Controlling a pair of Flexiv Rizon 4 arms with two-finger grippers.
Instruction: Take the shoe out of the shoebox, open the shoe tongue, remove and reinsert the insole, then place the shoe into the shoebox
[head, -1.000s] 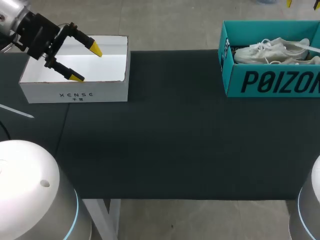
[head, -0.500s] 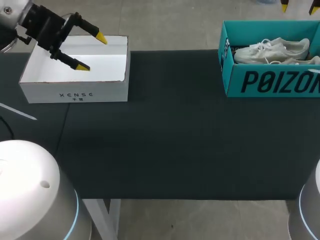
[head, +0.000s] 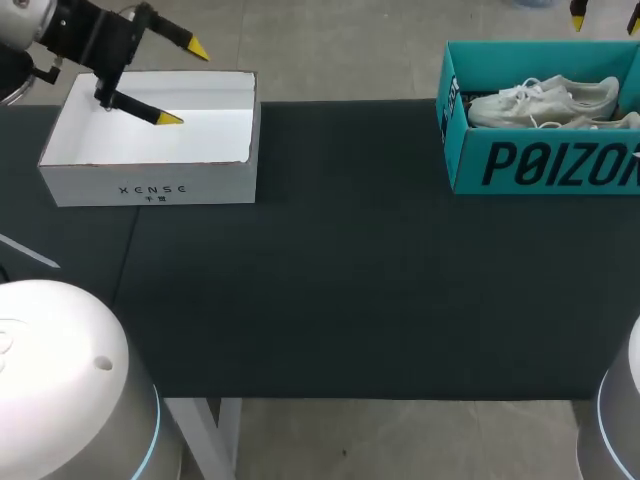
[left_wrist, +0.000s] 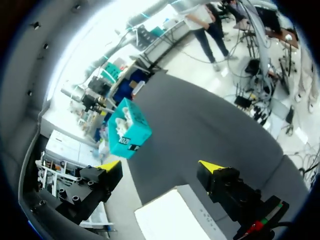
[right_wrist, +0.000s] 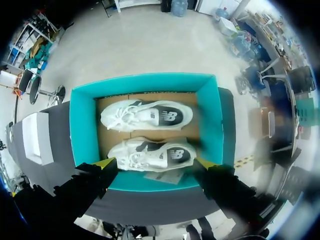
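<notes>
The teal shoebox (head: 540, 160) stands open at the table's far right, with two white shoes (head: 545, 100) lying side by side in it. My right gripper (right_wrist: 154, 163) hangs open high above the box, apart from the near shoe (right_wrist: 150, 154) and the far shoe (right_wrist: 145, 116). In the head view only its yellow tips (head: 577, 14) show at the far edge. My left gripper (head: 183, 84) is open and holds nothing, raised over the white box (head: 150, 185) at the far left. From the left wrist, the left gripper (left_wrist: 160, 166) faces across the table toward the shoebox (left_wrist: 129, 134).
The white box (left_wrist: 175, 220) is open and shows nothing inside. A dark mat (head: 360, 260) covers the table between the two boxes. A white box (right_wrist: 35, 137) also shows in the right wrist view, past the shoebox's end.
My left gripper has lifted and swung toward the far edge above the white box. The right gripper's tips have shifted slightly at the far right. Shoes and boxes have not moved.
</notes>
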